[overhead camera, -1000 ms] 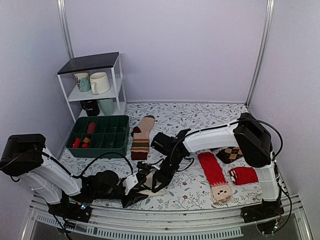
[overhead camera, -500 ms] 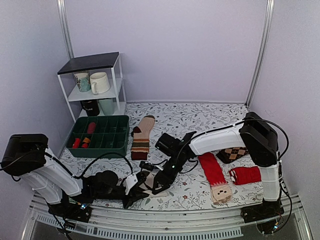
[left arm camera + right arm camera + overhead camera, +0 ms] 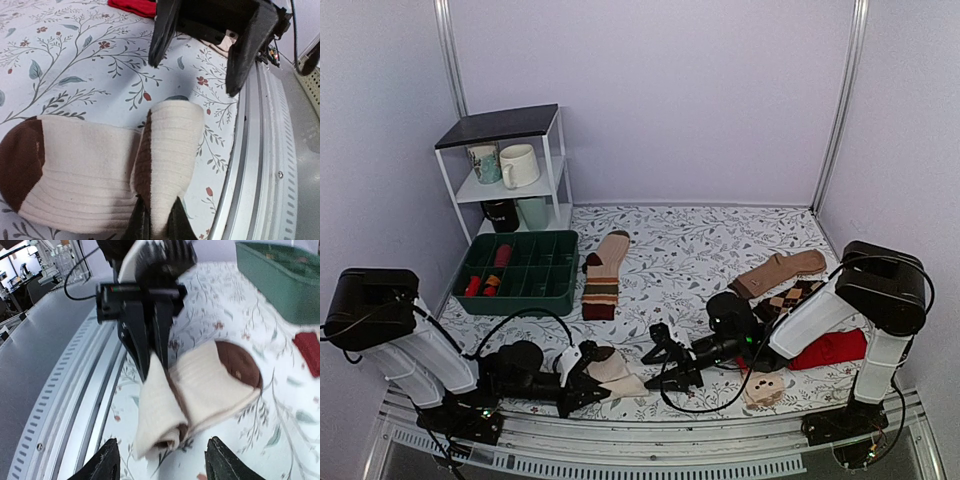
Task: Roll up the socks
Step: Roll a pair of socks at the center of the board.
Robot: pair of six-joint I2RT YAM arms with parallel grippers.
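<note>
A cream-white sock with a brown toe lies partly rolled near the table's front edge. In the left wrist view its rolled end stands up with a brown layer inside, and the brown toe lies flat at the left. My left gripper is shut on that rolled end, pinching it from below; it also shows from above. My right gripper is open, low over the table just short of the sock, with nothing between its fingers. From above it sits to the right of the sock.
A green divided tray and a white shelf with mugs stand at the back left. A striped sock lies mid-table. Red socks, an argyle sock and a tan sock lie right. A metal rail runs beside the sock.
My right gripper let go of the sock, opened and drew back to the right, low over the table. My left gripper closed on the rolled end.
</note>
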